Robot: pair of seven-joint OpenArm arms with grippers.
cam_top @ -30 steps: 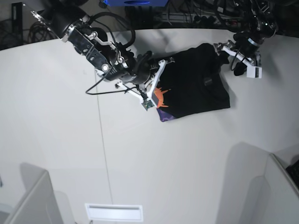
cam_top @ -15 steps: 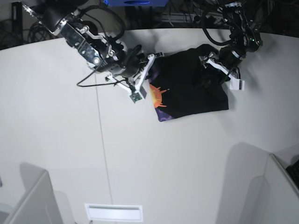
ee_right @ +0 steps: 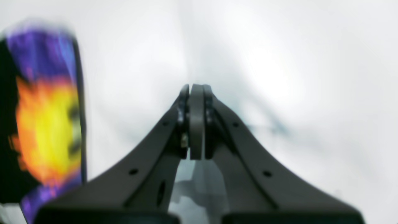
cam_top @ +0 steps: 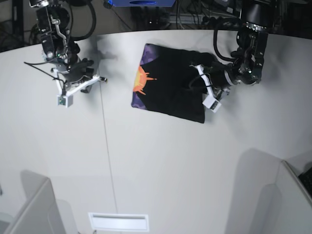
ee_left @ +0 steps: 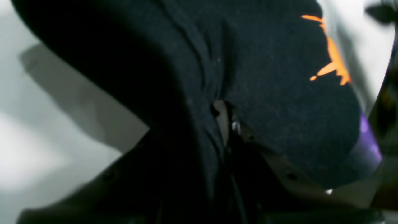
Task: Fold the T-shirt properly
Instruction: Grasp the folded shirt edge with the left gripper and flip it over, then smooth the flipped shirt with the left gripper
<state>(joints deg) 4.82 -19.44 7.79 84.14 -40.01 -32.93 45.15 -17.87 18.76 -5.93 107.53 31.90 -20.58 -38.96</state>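
The black T-shirt (cam_top: pixel 170 85) lies folded on the white table, with its orange sunburst print (cam_top: pixel 142 79) and purple edge facing left. My left gripper (cam_top: pixel 197 80) is at the shirt's right edge and is shut on a fold of it. In the left wrist view the black cloth (ee_left: pixel 279 102) fills the frame and is pinched between the fingers (ee_left: pixel 222 123). My right gripper (cam_top: pixel 97 79) is shut and empty, hovering over bare table well left of the shirt. In the right wrist view its fingertips (ee_right: pixel 192 90) are pressed together, with the print (ee_right: pixel 46 124) at the far left.
A thin seam (cam_top: pixel 105 131) runs down the table (cam_top: pixel 161 161) left of centre. A white slotted plate (cam_top: pixel 118 222) sits at the front edge. Grey panels stand at the front left (cam_top: pixel 34 209) and front right (cam_top: pixel 287 200). Cables lie behind the table.
My right gripper moved away from the shirt's printed edge, far left. The left gripper moved down and left and shut on the shirt, which shifted left and turned.
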